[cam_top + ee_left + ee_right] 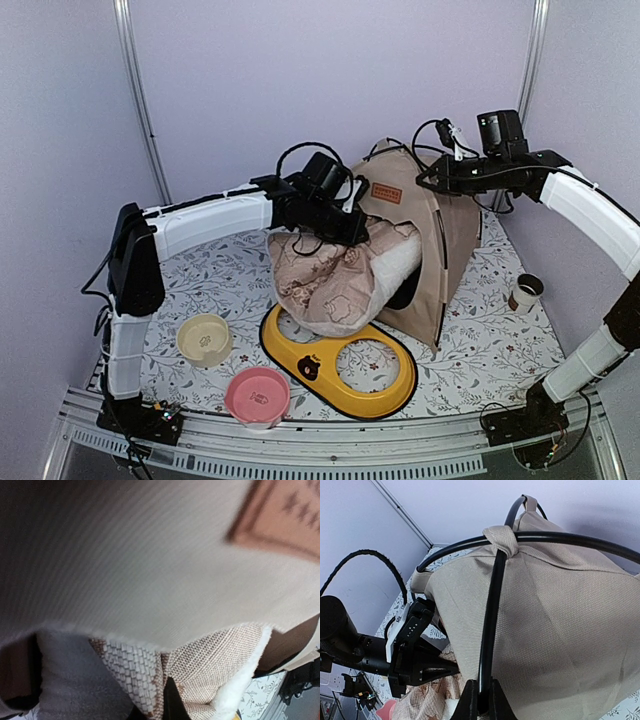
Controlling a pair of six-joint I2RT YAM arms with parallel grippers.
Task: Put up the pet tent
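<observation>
The beige pet tent (445, 235) stands upright at the middle right of the mat, its brown label (386, 192) facing the front. A tan patterned pillow (335, 275) lies partly inside the arched doorway. My left gripper (352, 228) sits at the doorway's upper edge, shut on the pillow's woven fabric (220, 660). In the left wrist view the tent cloth (150, 560) fills the picture above the gripper (167, 692). My right gripper (482, 700) is shut on a thin black pole (490, 630) just below the tent's top. In the top view the right gripper (428, 180) is at the tent's peak.
A yellow two-hole bowl holder (395, 385) lies in front of the tent. A cream bowl (205, 338) and a pink bowl (257, 395) sit at the front left. A paper cup (525, 292) stands at the right. Lilac walls close in the back and both sides.
</observation>
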